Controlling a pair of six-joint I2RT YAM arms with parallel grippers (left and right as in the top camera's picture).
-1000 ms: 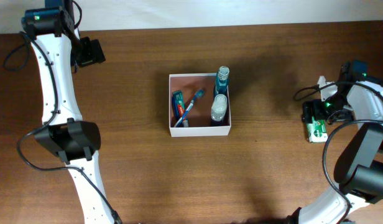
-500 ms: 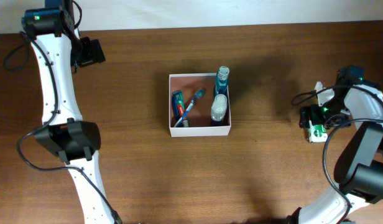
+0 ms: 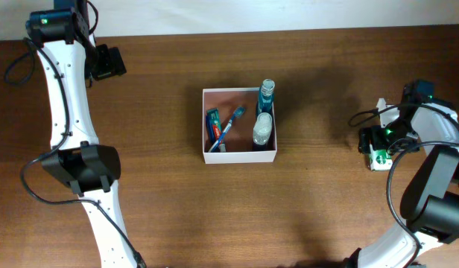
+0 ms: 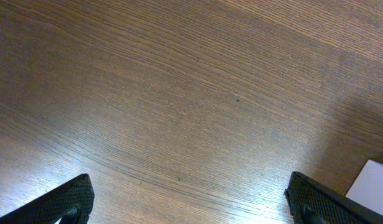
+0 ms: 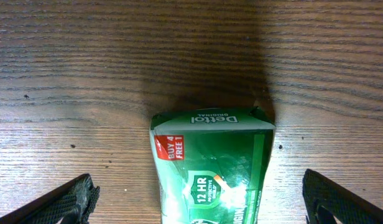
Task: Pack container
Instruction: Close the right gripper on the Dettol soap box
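The brown wooden table [image 3: 326, 208] fills the overhead view. The left gripper [image 4: 194, 202] hangs over bare wood near the table's far left corner. Its fingers [image 4: 62, 200] are spread as wide as they go, holding nothing and touching nothing.

The right gripper [image 5: 207, 199] is at the right edge of the table, its fingers [image 5: 70, 200] also spread wide. A green soap pack [image 5: 210, 162] lies flat on the wood between them, with clear gaps on both sides. Nothing is pinched.

The container [image 3: 239, 156] sits at the middle of the table, well apart from both grippers. In its left half lie a toothpaste tube [image 3: 212, 125] and a blue toothbrush [image 3: 228, 128]. In its right half are a clear bottle [image 3: 262, 131] and a blue bottle [image 3: 266, 92] whose top reaches past the far wall.
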